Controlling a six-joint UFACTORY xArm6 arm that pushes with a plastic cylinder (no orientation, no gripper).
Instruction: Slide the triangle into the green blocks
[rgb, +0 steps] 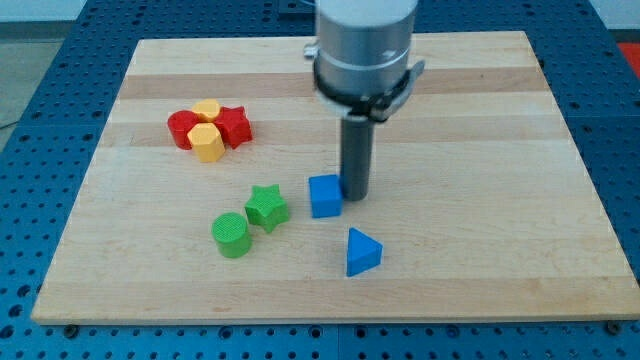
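Right now the arm's dark rod stands straight up over the wooden board (480, 150), and my tip (356, 195) rests on the wood just to the view's right of the blue cube (325, 196). It looks like it touches the cube's side, or very nearly. The rod has no jaws to open or close; it is one plain stick and it holds nothing.

The blue triangle (362, 252) sits below the tip, nearer the view's bottom, and stands apart from both the tip and the cube.

The two green blocks are off to the view's left of the cube. The green star (267, 207) is near the cube, with a small gap between them. The green cylinder (231, 235) is just beside the star, lower and further left.

Up toward the view's top left is a tight bunch of small blocks, all touching: two red blocks (233, 124) and two yellow blocks (208, 142). They are well apart from everything else.
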